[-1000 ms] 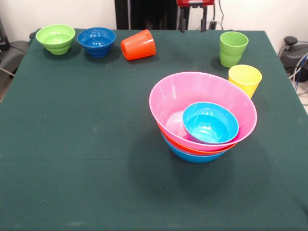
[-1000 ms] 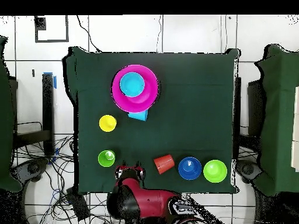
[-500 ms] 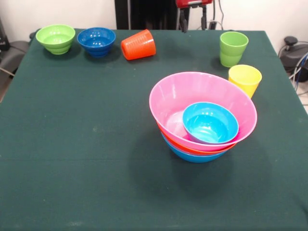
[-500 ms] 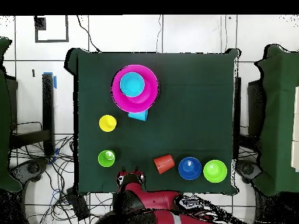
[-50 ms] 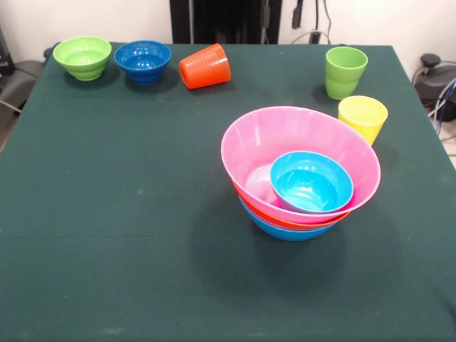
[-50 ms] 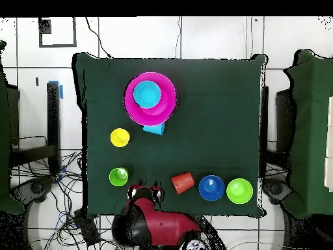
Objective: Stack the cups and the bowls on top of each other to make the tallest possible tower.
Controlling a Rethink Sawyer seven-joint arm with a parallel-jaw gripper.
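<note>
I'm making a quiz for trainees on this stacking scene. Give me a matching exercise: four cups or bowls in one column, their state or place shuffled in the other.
1. ribbed orange plastic cup
2. small cyan plastic bowl
3. yellow plastic cup
4. wide blue plastic bowl

A. lowest in the nested stack
B. lying on its side
C. inside the wide pink plastic bowl
D. upright beside the stack

Pairs: 1-B, 2-C, 3-D, 4-A

Three wide bowls (image 5: 300, 160) nested near the table's (image 5: 107, 235) middle with a small bowl (image 5: 311, 182) inside, two cups (image 5: 345, 71) just behind, a tipped cup (image 5: 205, 66) and two small bowls (image 5: 142, 60) along the far edge.
</note>
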